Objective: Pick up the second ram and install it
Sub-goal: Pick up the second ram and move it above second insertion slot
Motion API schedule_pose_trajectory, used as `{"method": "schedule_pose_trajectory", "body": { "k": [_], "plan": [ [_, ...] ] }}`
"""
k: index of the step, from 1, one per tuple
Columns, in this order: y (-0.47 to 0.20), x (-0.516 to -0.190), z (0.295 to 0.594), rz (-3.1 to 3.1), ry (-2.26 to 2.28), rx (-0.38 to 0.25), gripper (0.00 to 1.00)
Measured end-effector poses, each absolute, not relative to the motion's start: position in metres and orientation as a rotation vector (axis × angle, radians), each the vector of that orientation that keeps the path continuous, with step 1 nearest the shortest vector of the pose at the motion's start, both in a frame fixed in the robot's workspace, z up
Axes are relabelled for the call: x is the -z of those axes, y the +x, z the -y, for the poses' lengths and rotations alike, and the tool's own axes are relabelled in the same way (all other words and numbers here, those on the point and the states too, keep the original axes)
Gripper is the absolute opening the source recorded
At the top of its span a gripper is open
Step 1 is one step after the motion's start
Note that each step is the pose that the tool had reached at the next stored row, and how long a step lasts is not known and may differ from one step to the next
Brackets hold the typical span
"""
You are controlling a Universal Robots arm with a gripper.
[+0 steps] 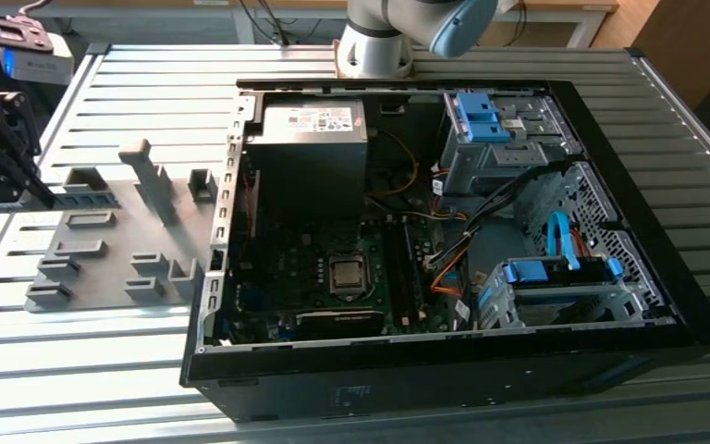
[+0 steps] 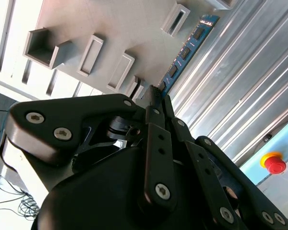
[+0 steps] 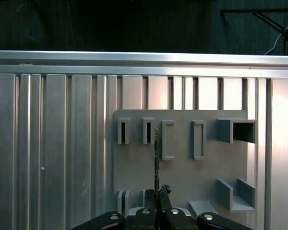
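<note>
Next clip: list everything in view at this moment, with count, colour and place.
second ram: one, blue-green, in the gripper, at the fixture plate
fixture plate: one, grey, on the table, to the exterior view's left of the case
computer case: one, black, open, on the table
power-supply box: one, dark grey, inside the case
drive-bay clips: two, bright blue, inside the case
stop button: one, red, beside the table
table: one, silver, slatted
arm: one, grey, behind the case
gripper: one, black, shut on the second ram
</note>
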State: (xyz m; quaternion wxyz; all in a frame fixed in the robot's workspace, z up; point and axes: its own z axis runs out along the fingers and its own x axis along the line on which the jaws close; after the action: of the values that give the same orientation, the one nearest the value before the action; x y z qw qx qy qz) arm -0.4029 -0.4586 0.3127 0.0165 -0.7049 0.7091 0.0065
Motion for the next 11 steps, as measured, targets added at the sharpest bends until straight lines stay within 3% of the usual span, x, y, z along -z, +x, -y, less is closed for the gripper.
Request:
{"method": "schedule_pose_trajectory", "body": {
  "k": [11],
  "plan": [
    [-0.403,-0.3164,0.4586,-2.205,-2.192,-0.02,0.14]
  ]
}}
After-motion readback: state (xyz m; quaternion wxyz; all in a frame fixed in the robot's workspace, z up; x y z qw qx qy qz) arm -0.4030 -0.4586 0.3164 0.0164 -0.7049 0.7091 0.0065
